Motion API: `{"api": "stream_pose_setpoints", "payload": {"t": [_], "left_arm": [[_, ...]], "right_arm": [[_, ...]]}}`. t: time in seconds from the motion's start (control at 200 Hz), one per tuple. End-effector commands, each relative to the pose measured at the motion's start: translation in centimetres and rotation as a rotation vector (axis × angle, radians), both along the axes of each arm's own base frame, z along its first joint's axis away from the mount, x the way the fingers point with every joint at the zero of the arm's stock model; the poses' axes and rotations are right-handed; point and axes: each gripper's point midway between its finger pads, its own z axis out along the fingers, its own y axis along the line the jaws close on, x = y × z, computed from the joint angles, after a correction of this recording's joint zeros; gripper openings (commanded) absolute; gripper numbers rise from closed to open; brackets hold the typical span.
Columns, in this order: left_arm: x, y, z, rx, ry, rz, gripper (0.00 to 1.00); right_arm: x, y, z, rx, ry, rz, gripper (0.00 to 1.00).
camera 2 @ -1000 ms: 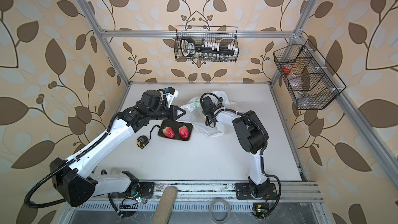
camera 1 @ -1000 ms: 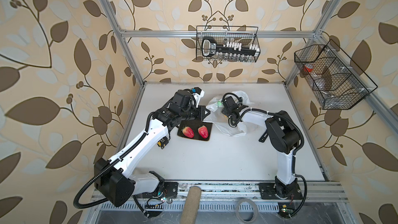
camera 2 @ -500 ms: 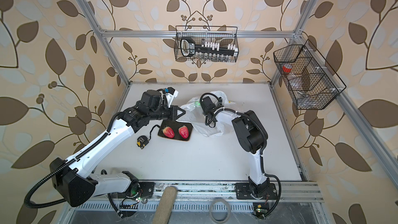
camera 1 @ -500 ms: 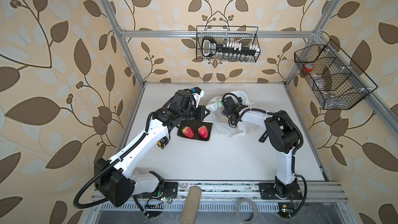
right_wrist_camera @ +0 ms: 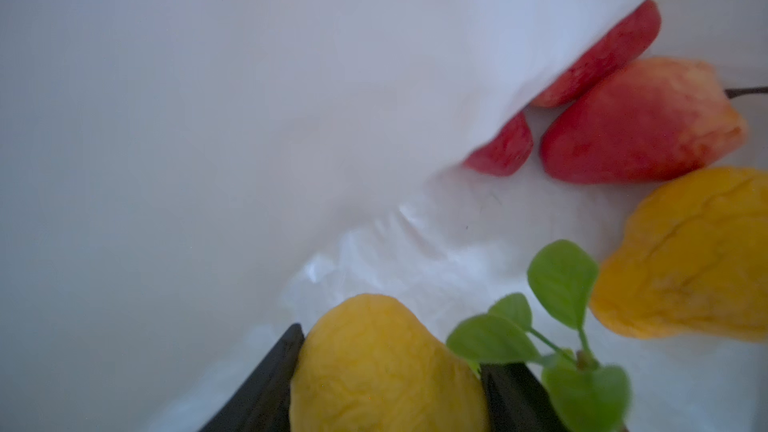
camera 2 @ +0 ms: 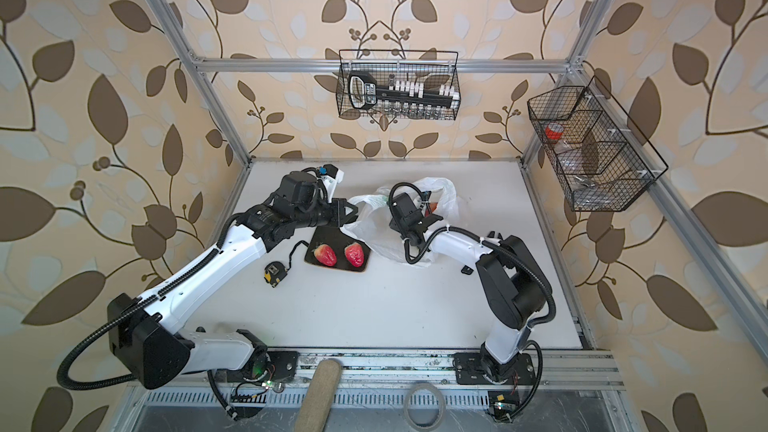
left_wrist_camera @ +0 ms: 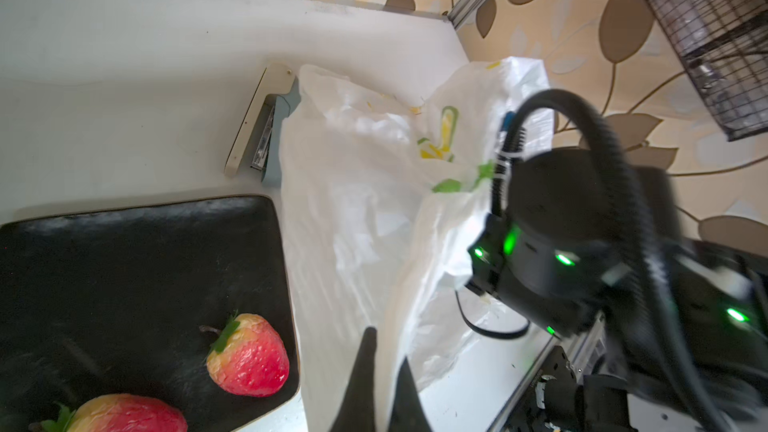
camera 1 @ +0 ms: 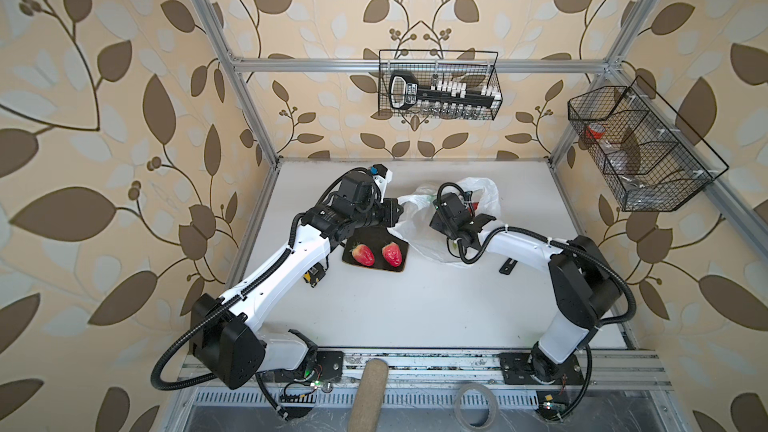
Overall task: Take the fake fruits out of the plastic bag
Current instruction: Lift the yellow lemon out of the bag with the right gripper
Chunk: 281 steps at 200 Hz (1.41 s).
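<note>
Between the fingers (right_wrist_camera: 270, 380) of the right gripper (right_wrist_camera: 390, 349), deep inside the bag (camera 1: 417, 228), a lemon (right_wrist_camera: 374, 388) is held. Both black fingers are pressed against its sides, and its leaf sprig (right_wrist_camera: 561, 280) is left sticking out past one fingertip. Over the last second the jaws have been drawn in from a wider stance onto the fruit. In both top views the right arm is seen to have shifted, its elbow out to the right and toward the front, while the left arm has barely moved, and nothing is yet lifted. Just beyond the fingertips more fruits are left lying on the bag's floor: a red-orange fruit (right_wrist_camera: 640, 126), a yellow-orange pear (right_wrist_camera: 685, 255) and two red pieces (right_wrist_camera: 505, 149) half hidden under a fold of film. Across the opening from that gripper, the left gripper (left_wrist_camera: 384, 353) is clamped shut on the bag's edge, so that the mouth is held up and open. Just beside the left gripper a plate (left_wrist_camera: 124, 268) is set right against the bag, with two strawberries (left_wrist_camera: 249, 355) already laid on it. With the lemon pinched, the next step is judged to be a withdrawal through the mouth toward the plate. The thin film could be dragged along, and the glossy skin could slip.
</note>
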Motion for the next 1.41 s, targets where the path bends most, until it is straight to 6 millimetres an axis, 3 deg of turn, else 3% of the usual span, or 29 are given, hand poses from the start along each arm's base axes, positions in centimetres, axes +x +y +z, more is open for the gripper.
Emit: {"api": "stream_pose_setpoints", "payload": {"t": [0.0, 0.18, 0.2, 0.34, 0.541, 0.771, 0.941, 1.072, 1.272, 1.402], "left_arm": [[1.8, -1.0, 2.1, -0.041, -0.054, 0.014, 0.0], [3.1, -1.5, 2.6, -0.066, -0.063, 0.035, 0.0], [3.6, -1.8, 1.4, -0.054, -0.041, 0.037, 0.0], [4.7, -1.9, 1.3, -0.052, -0.044, 0.057, 0.0], [6.3, -1.6, 1.7, -0.048, -0.065, 0.097, 0.0], [7.4, -1.9, 1.5, -0.057, -0.054, 0.085, 0.0], [7.6, -2.1, 1.6, -0.062, -0.049, 0.058, 0.0], [7.7, -2.2, 1.8, -0.056, -0.049, 0.041, 0.0], [7.7, -2.1, 2.3, -0.053, -0.054, 0.029, 0.0], [7.4, -1.9, 2.8, -0.038, -0.061, 0.017, 0.0]], "right_arm": [[-1.0, 0.2, 1.9, 0.008, -0.063, 0.043, 0.43], [-2.7, -0.2, 4.4, -0.016, -0.123, 0.121, 0.42], [-2.9, -0.3, 4.6, -0.017, -0.127, 0.127, 0.42], [-4.4, -0.5, 6.3, -0.016, -0.16, 0.193, 0.42], [-6.5, 0.1, 8.3, -0.006, -0.23, 0.324, 0.42], [-8.5, 2.0, 12.8, 0.01, -0.424, 0.53, 0.42], [-11.1, 5.7, 15.2, -0.021, -0.532, 0.729, 0.42], [-13.1, 8.9, 15.6, -0.068, -0.564, 0.871, 0.42], [-15.0, 14.4, 13.3, -0.144, -0.559, 1.061, 0.42], [-14.4, 17.2, 11.1, -0.176, -0.52, 1.104, 0.42]]}}
